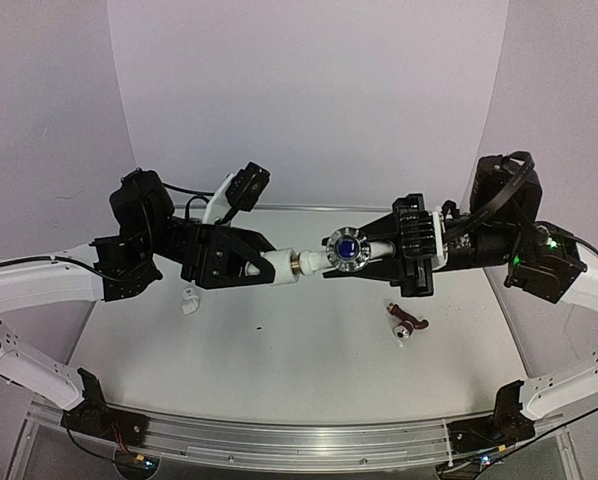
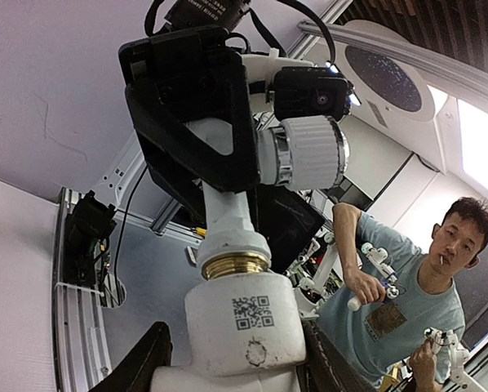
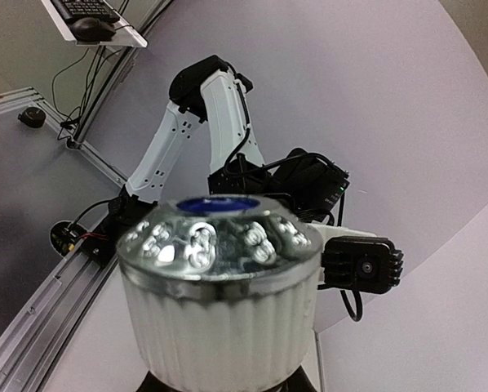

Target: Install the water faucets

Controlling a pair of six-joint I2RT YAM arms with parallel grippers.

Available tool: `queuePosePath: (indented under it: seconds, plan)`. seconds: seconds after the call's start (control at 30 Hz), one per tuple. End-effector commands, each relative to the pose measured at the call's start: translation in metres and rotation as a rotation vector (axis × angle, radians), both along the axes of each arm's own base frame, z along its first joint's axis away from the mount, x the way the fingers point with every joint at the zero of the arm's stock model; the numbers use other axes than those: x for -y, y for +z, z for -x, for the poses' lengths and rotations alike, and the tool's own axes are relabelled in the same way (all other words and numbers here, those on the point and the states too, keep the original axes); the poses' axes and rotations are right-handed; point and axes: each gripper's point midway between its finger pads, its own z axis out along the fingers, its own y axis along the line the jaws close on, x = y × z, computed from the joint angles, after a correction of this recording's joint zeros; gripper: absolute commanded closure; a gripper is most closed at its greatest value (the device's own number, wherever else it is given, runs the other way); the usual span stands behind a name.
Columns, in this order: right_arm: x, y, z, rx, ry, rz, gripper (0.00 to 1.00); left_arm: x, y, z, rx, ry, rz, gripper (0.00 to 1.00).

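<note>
- Overhead, the two arms meet at frame centre above the pale, matte surface (image 1: 279, 380). The left end effector (image 1: 262, 265) is closed round a smooth white pipe fitting (image 1: 279, 266). The right end effector (image 1: 369, 254) is clamped on the water faucet (image 1: 322, 259), whose round silvery knob (image 1: 346, 248) with a blue centre faces up. A brass-coloured collar (image 1: 304, 262) sits between fitting and water faucet, all held in the air.
- Lower in that view, a small white part (image 1: 189, 301) lies at left and a dark reddish piece (image 1: 407, 325) at right, both well apart from the arms. A ribbed metal rail (image 1: 279, 440) runs along the bottom edge.
- Left wrist view: black fingers (image 2: 142, 363) flank the blocky fitting (image 2: 244, 327), printed with a square code. The collar (image 2: 234, 263) sits at its mouth, and the water faucet (image 2: 226, 216) rises from it to the ribbed knob (image 2: 309, 151).
- Right wrist view: the knob (image 3: 219, 245) fills the lower centre, with fluted white sides under a faceted shiny top. The grip itself is hidden beneath.
</note>
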Motion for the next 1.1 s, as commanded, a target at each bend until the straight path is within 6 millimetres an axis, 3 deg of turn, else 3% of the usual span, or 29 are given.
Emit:
queuePosePath:
  seconds: [0.0, 0.7, 1.07]
  plan:
    - [-0.003, 0.022, -0.002, -0.022, -0.013, -0.103, 1.00, -0.004, 0.030, 0.006, 0.075, 0.033, 0.098, 1.00]
    - [-0.013, 0.020, -0.012, -0.468, -0.046, -0.078, 1.00, -0.004, 0.030, -0.002, 0.209, 0.179, 0.057, 1.00]
    - [-0.021, 0.010, -0.022, -0.799, -0.088, -0.069, 1.00, -0.012, 0.033, -0.017, 0.356, 0.379, 0.073, 1.00]
